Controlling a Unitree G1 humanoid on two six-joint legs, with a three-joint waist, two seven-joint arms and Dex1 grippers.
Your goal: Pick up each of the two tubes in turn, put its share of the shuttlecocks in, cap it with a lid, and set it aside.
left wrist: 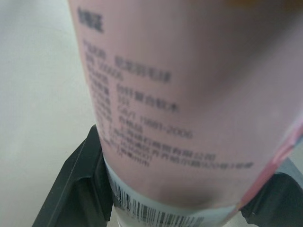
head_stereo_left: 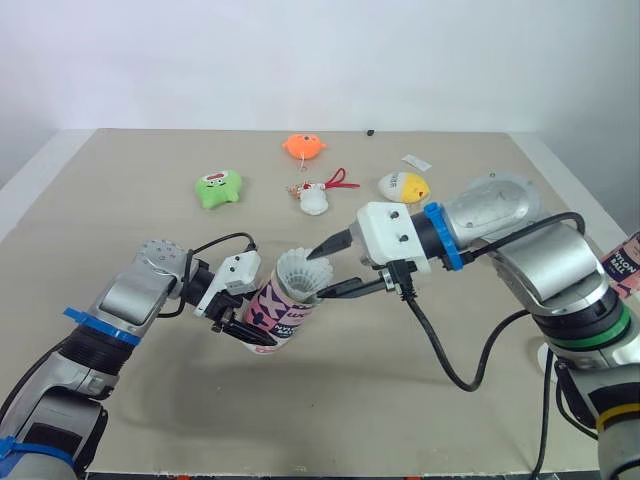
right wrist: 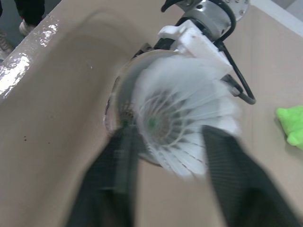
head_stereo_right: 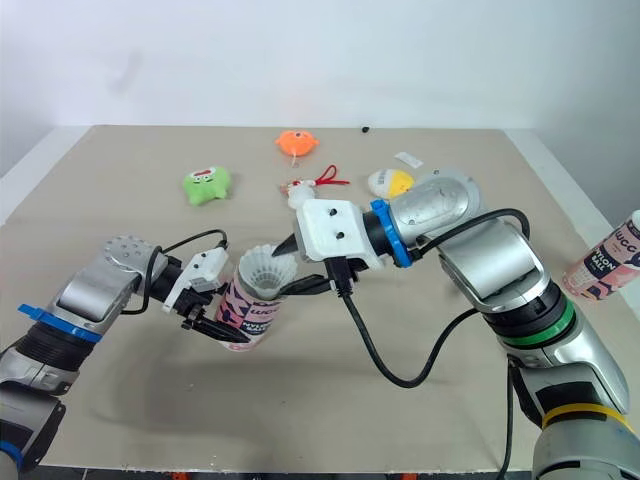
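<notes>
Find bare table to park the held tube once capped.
Free: the near strip between the held tube and the table edge, and the left side beside the green toy. Crowded: far centre with orange toy, charm, yellow toy; second tube at right edge.

My left hand (head_stereo_left: 248, 334) grips the pink tube (head_stereo_left: 280, 312) low on its body, tilted over the table (head_stereo_left: 120, 200) with the open mouth pointing up towards my right. A white shuttlecock (head_stereo_left: 300, 272) sits in that mouth, feathers outward. My right hand (head_stereo_left: 318, 276) reaches in from the right, its two black fingers opening to let go of the feathered skirt. Further back lie a green toy (head_stereo_left: 218, 188), an orange toy (head_stereo_left: 304, 146), a small white figure (head_stereo_left: 315, 200) with a red cord, and a yellow-and-white toy (head_stereo_left: 403, 186). A second tube (head_stereo_left: 624, 266) shows at the right edge.
</notes>
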